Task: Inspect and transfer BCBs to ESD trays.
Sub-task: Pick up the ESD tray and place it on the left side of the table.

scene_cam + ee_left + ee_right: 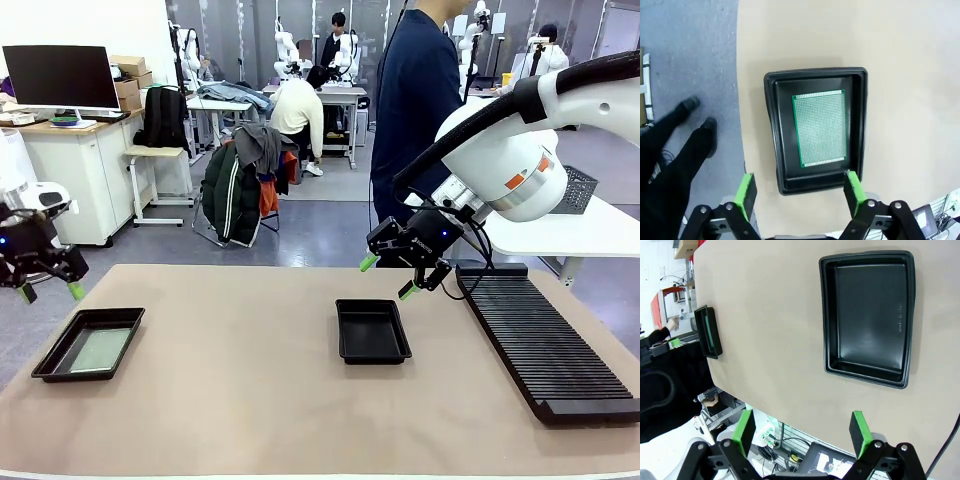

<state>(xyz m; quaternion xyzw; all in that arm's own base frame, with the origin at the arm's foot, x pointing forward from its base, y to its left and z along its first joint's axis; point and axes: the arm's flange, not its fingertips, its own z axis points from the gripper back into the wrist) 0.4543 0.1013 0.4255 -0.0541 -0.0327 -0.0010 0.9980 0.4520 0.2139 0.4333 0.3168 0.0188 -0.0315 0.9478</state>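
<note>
A black ESD tray (52,358) lies at the table's left front with a pale grey-green BCB (100,349) flat inside it. The left wrist view looks down on that tray (771,130) and its board (820,128). My left gripper (50,291) hangs open above and behind this tray, fingers (746,191) empty. A second black ESD tray (371,329) sits at mid-table with a bare floor, also seen in the right wrist view (867,315). My right gripper (389,277) hovers open just behind it, nothing between its fingers (860,432).
A long black ribbed rack (545,340) runs along the table's right side. A person in dark blue (415,100) stands at the far edge. The left tray (708,331) lies near the table's left edge, with floor beyond.
</note>
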